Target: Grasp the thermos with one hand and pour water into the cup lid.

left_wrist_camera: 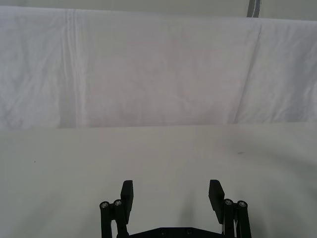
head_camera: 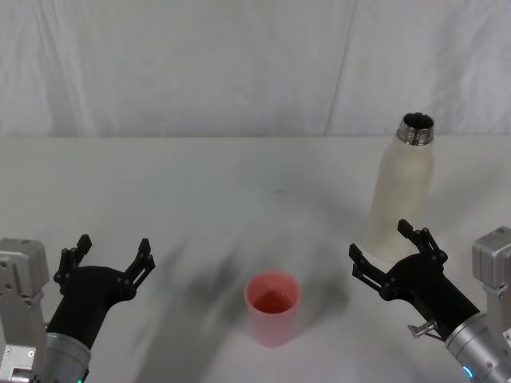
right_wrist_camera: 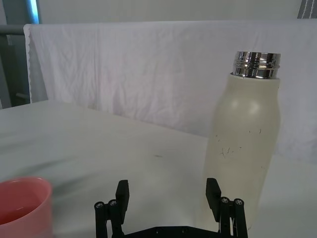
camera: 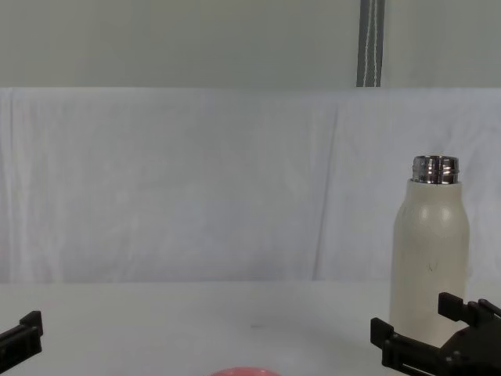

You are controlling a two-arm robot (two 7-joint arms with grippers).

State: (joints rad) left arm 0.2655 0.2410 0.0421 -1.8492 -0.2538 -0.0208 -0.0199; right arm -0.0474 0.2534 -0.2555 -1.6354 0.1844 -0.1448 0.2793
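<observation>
The cream-white thermos [head_camera: 403, 191] stands upright at the right of the table, its steel neck uncapped; it also rises tall in the right wrist view [right_wrist_camera: 245, 144] and the chest view [camera: 430, 258]. The pink cup lid [head_camera: 272, 307] sits at the table's front centre, with some liquid in its bottom, and shows at the edge of the right wrist view [right_wrist_camera: 22, 208]. My right gripper [head_camera: 395, 254] is open just in front of the thermos base, not touching it. My left gripper [head_camera: 112, 259] is open at the front left, empty.
The table has a smooth white top, and a white draped backdrop [head_camera: 239, 64] hangs behind it. Bare table top lies between the cup lid and the thermos and across the back of the table.
</observation>
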